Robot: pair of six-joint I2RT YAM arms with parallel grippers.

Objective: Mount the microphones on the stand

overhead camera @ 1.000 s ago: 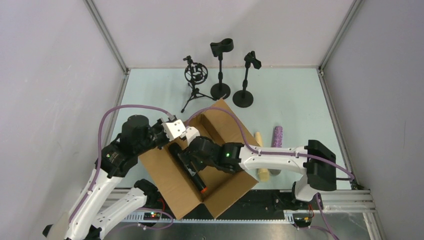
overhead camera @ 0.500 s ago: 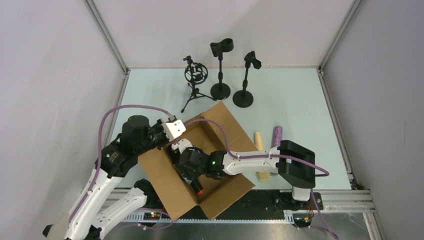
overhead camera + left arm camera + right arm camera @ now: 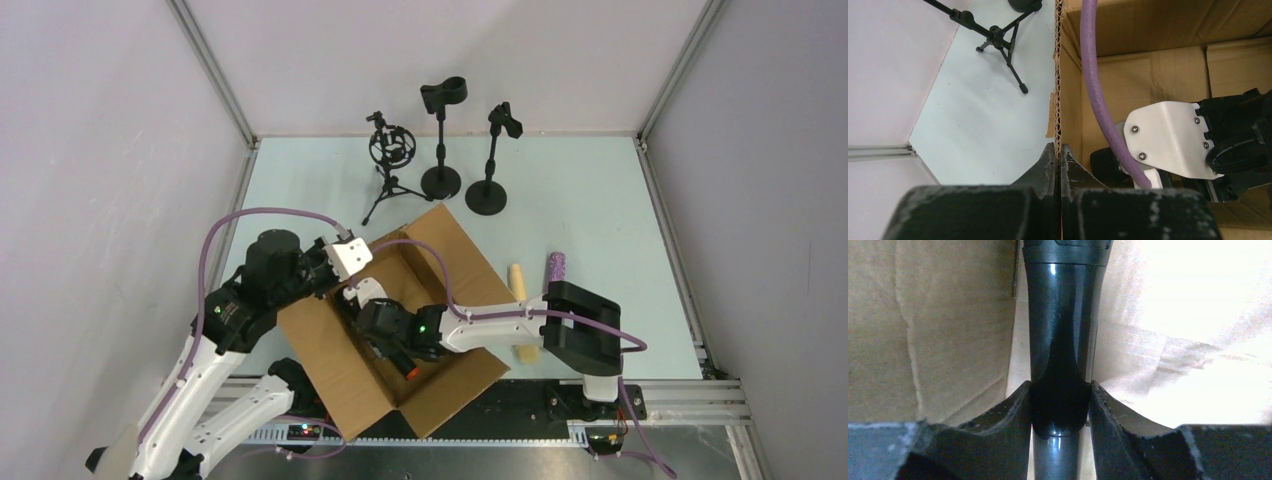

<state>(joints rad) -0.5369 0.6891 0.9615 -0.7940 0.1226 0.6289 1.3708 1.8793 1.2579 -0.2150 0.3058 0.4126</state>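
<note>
A black microphone with an orange end (image 3: 406,367) lies in the open cardboard box (image 3: 325,355). My right gripper (image 3: 388,345) reaches into the box and is shut on this microphone's black barrel (image 3: 1063,330), both fingers (image 3: 1013,410) pressing its sides. My left gripper (image 3: 1058,150) is shut on the top edge of the box wall (image 3: 1059,75). The cream microphone (image 3: 517,276) and the purple glitter microphone (image 3: 554,268) lie on the table to the right of the box, partly under the right arm. Two round-base stands (image 3: 441,140) (image 3: 490,160) and a tripod stand (image 3: 390,165) rise at the back.
The right arm's purple cable (image 3: 1093,85) runs over the box opening. The tripod's legs (image 3: 1003,45) stand just beyond the box's far-left corner. Grey walls close in the table on the left, back and right.
My right gripper has slid down the box toward the near side and closed its jaws on the black microphone. The left gripper has kept its hold on the box wall.
</note>
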